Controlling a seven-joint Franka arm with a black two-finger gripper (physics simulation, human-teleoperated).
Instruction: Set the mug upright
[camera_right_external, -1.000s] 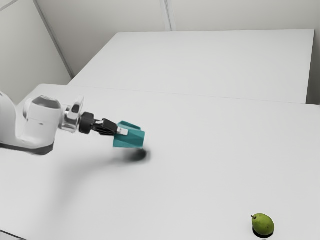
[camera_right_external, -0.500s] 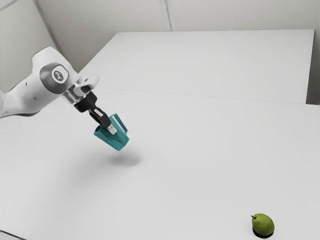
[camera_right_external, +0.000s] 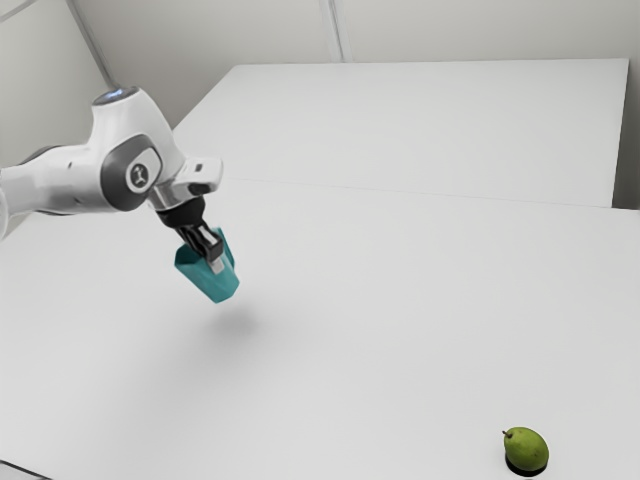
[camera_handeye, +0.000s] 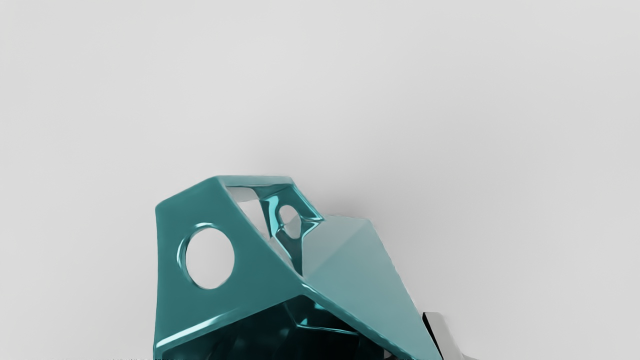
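Leaning in from the exterior view's left, the smooth white robot arm (camera_right_external: 130, 165) could come down too fast and bump its load. Next, the black two-finger claw (camera_right_external: 215, 264) pinches the shiny teal mug with flat sides (camera_right_external: 209, 286); how wide the fingers stand, I can't tell. A weak pinch could let the mug slip or turn. It hangs tipped above the plain white table (camera_right_external: 380, 330), so if the claw lets go now, it could drop and fall over. Toward the exterior view's right, the round green pear (camera_right_external: 526, 449) sits well apart, so a bump looks unlikely. I count one arm, one claw, one mug and one pear.
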